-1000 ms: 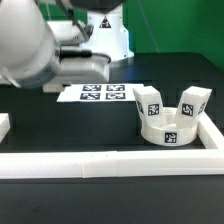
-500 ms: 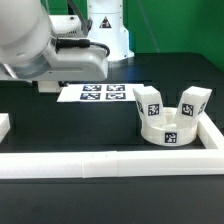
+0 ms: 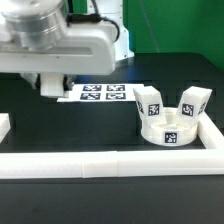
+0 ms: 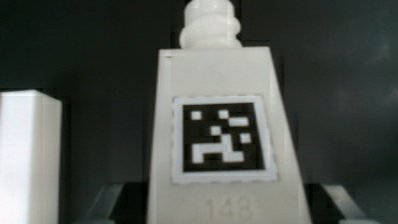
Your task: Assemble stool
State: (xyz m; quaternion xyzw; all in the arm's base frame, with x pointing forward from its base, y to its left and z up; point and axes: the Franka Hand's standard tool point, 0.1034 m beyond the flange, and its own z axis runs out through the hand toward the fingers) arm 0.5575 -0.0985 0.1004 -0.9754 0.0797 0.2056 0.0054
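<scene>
Exterior view: the arm (image 3: pixel 50 35) fills the upper part of the frame on the exterior view's left, over the black table (image 3: pixel 70 125). The gripper (image 3: pixel 52 85) hangs down from it, just beside the near-left corner of the marker board (image 3: pixel 100 93). The fingers are not clearly resolved in this view.

Wrist view: a stool leg (image 4: pixel 217 115) stands upright directly between the fingers and fills most of the frame. It is a white tapered block with a ribbed peg at the end farthest from the hand and a black-and-white square tag on the face toward the camera. Dark finger pads (image 4: pixel 116 197) sit against both sides of the leg's base, so the gripper is clamped on this leg. A white rail (image 4: pixel 31 150) shows next to the leg, apart from it.

The seat (image 3: pixel 170 128) lies well away from the hand, toward the exterior view's right, tucked into the corner of the white border rail (image 3: pixel 110 163). Two legs already stand in it: one (image 3: pixel 150 103) on the side nearer the hand, the other (image 3: pixel 194 102) on the far side. Both tilt outward and show tags. The seat carries a tag on its rim.

One end of the white border rail shows at the exterior view's left edge, below the hand and apart from it.
</scene>
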